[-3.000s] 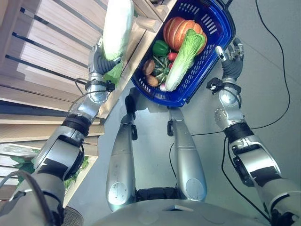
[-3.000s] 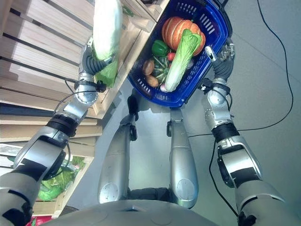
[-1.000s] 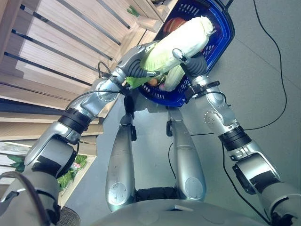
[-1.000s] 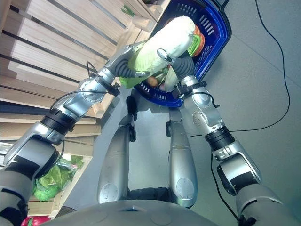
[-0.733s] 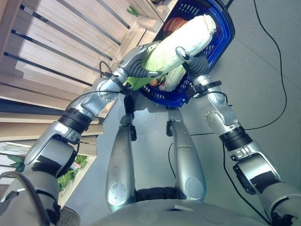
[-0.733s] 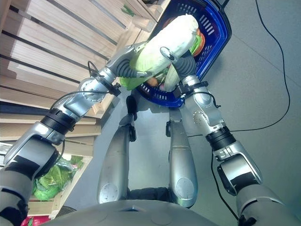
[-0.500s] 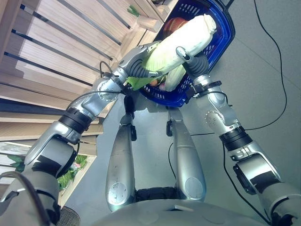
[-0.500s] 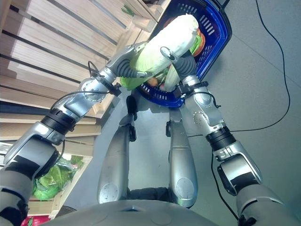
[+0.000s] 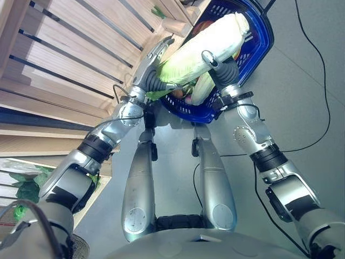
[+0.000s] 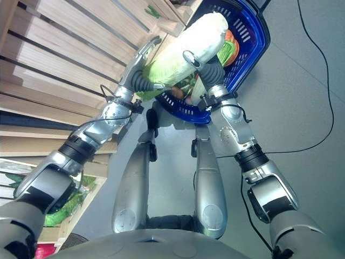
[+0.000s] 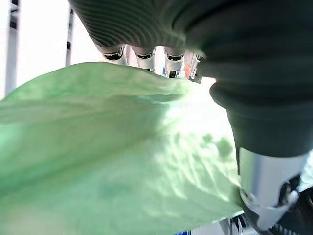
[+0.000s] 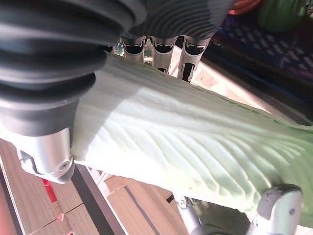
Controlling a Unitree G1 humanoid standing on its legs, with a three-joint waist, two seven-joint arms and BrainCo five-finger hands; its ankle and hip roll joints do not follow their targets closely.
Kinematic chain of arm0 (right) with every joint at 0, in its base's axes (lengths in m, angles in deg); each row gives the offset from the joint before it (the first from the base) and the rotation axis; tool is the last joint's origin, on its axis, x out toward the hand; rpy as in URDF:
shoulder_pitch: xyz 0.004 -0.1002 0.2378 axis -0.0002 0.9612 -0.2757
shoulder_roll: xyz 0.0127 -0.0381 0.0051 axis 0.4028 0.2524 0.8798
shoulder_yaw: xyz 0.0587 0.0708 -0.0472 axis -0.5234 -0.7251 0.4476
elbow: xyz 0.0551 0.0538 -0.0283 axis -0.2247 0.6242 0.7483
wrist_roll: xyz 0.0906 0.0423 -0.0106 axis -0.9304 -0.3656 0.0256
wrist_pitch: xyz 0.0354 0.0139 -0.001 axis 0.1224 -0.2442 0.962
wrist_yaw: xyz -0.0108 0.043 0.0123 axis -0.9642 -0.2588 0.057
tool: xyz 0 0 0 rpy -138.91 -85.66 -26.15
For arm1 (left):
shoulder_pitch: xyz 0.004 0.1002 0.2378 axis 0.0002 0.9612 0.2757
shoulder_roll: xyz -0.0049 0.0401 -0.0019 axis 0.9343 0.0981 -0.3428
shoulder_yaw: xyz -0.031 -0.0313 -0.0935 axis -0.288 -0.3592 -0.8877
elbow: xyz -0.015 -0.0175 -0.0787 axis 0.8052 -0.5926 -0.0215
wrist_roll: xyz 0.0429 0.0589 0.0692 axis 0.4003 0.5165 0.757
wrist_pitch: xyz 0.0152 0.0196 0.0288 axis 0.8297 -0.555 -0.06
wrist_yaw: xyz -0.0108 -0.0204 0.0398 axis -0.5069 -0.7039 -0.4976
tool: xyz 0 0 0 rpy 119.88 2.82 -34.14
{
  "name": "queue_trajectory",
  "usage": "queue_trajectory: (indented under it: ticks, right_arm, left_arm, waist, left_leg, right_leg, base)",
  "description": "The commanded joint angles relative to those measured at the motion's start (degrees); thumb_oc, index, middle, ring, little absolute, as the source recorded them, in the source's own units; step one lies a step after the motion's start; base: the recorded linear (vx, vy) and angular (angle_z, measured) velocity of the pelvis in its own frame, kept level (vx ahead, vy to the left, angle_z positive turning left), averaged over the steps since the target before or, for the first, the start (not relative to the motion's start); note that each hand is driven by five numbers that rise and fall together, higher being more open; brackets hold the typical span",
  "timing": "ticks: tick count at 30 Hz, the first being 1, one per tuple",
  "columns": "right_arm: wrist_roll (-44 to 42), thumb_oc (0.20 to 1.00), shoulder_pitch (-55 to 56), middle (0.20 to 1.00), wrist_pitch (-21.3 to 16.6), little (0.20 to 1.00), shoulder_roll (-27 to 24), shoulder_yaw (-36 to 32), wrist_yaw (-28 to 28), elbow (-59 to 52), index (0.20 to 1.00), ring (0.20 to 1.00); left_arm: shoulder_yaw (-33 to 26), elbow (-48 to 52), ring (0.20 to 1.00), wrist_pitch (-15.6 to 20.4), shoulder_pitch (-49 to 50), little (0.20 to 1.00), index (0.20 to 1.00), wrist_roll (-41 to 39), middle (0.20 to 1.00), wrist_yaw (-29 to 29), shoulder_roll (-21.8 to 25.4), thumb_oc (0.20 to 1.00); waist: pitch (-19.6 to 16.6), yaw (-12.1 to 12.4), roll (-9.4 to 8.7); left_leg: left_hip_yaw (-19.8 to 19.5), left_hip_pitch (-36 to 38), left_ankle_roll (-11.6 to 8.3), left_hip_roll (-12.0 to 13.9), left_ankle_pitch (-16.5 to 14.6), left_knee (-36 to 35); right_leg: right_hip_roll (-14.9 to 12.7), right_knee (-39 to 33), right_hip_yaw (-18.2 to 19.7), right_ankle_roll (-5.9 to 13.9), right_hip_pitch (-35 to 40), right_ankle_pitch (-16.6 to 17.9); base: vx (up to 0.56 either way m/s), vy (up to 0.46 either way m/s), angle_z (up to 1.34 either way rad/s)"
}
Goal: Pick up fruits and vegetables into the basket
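Floor (image 9: pixel 302 86): plain grey, with a black cable lying on it to the right of the basket (image 9: pixel 257 47). Wooden slatted shelving (image 9: pixel 70 59) runs along the basket's left side; the gap between shelf edge and basket rim is narrow. A lower crate with leafy greens (image 9: pixel 24 186) sits on the near side of the shelving, well short of the basket.

Blue basket is set on the floor, its near rim just beyond both wrists. A long pale-green cabbage (image 9: pixel 207 47) is held above the basket's near half, tilted, with its pale tip toward the basket's far rim and its leafy end toward the shelf side.

Left hand (image 9: pixel 156 54): set under the cabbage's leafy end, fingers stretched out along it toward the shelving, not curled.

Right hand (image 10: pixel 202 67): fingers (image 12: pixel 190 61) and thumb wrapped round the cabbage's middle, as seen in the right wrist view.

Inside the basket, an orange pumpkin (image 10: pixel 230 36), a second cabbage (image 9: pixel 204 89) and small items near the near rim are partly seen below the held one; the rest is hidden.
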Motion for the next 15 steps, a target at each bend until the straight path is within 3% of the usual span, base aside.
queue_trajectory:
  ticks: [1,15]
  right_arm:
    - [1.46,0.200,1.01,0.200,-3.37,0.200,1.81,-1.44,-1.86,-9.29,0.200,0.200]
    - [6.53,0.200,1.64,0.200,-4.23,0.200,0.66,-5.34,3.31,-6.27,0.200,0.200]
  left_arm:
    - [-6.96,3.14,1.000,-0.96,0.95,1.000,1.000,0.80,1.000,5.05,0.36,1.000]
    - [-14.96,-2.05,1.000,-0.29,1.89,1.000,1.000,-8.68,1.000,12.58,-1.14,1.000]
  waist:
    - [-1.35,0.99,0.07]
    - [-1.35,0.53,0.15]
  left_leg:
    - [0.40,1.92,0.25,-1.86,3.00,-6.56]
    - [0.54,2.42,0.08,-1.88,2.64,-6.00]
  right_leg:
    - [2.01,6.64,-3.74,2.80,3.33,-7.88]
    - [2.27,7.48,-3.50,2.45,3.72,-8.73]
  base:
    - [0.00,0.000,0.00]
    - [0.00,0.000,0.00]
